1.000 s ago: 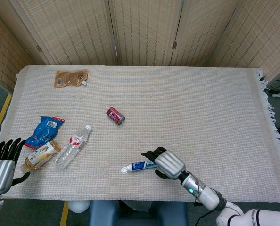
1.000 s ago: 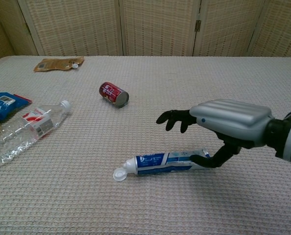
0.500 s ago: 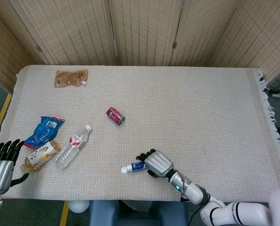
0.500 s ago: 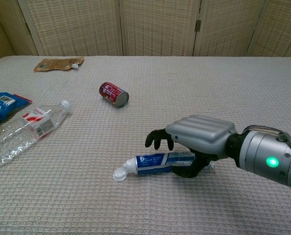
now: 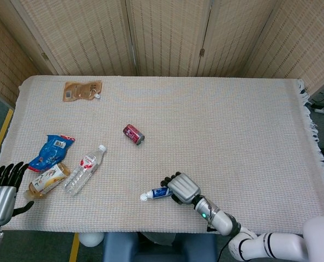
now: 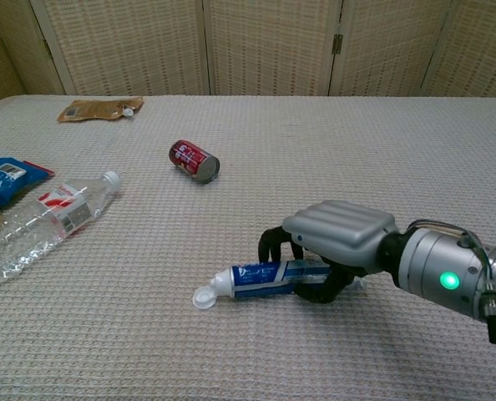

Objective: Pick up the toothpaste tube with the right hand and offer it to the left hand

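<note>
The toothpaste tube (image 5: 155, 192) (image 6: 260, 278), white and blue with a white cap pointing left, lies on the cloth near the table's front edge. My right hand (image 5: 184, 187) (image 6: 340, 234) sits over its right end. The fingers curl down behind the tube and the thumb closes on its near side, so the hand grips it while it rests on the table. My left hand (image 5: 3, 188) is at the front left corner, off the table's edge, fingers apart and holding nothing. The chest view does not show it.
A red can (image 5: 133, 134) (image 6: 194, 159) lies behind the tube. A clear water bottle (image 5: 84, 170) (image 6: 43, 219), a blue packet (image 5: 52, 152) and an amber drink bottle (image 5: 46, 180) lie at the left near my left hand. A brown pouch (image 5: 82, 90) is at the far left.
My right hand came down onto the tube and its fingers curled from spread to closed around it. The tube and the left hand have stayed put.
</note>
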